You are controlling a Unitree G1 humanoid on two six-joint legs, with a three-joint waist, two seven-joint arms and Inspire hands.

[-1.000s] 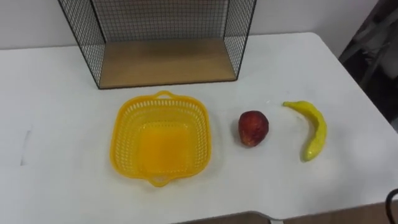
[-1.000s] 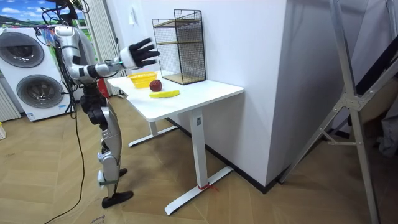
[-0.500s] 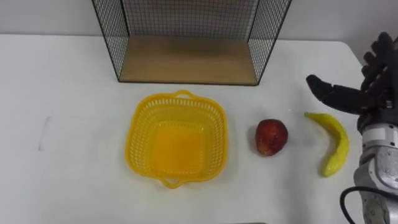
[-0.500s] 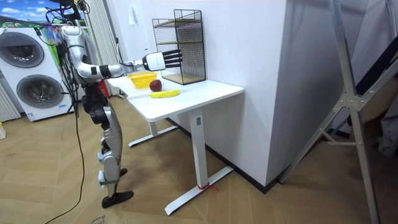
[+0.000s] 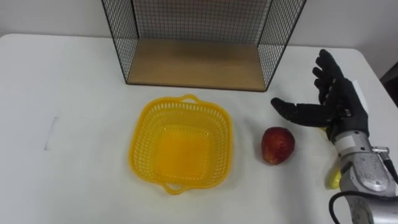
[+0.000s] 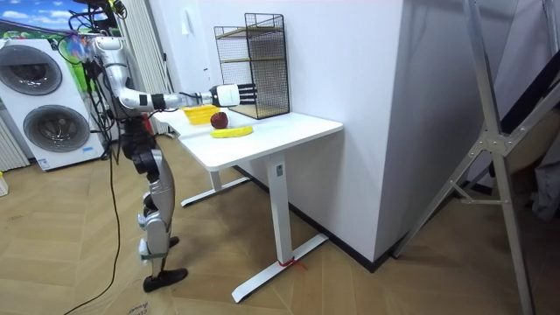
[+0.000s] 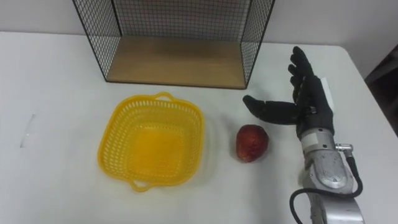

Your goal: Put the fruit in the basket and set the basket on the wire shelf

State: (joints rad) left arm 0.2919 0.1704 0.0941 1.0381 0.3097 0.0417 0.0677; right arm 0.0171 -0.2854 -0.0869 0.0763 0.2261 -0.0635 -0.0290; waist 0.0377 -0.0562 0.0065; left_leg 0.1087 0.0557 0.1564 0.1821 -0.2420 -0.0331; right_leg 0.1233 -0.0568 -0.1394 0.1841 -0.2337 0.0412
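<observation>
Counter (image 5: 62,93): white, wire shelf (image 5: 193,62) set at top centre.
Basket (image 5: 180,152): centre, empty.
Apple (image 5: 277,145): right of centre, just beside basket.
Banana (image 5: 334,179): lower right, partly hidden.
Right robot hand (image 5: 339,106): held spread at right edge, over banana.

Bright even light; faint soft shadows.

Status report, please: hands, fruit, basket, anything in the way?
Right hand open, above banana. Apple and banana on table; basket holds no fruit. Nothing between apple and basket.
</observation>
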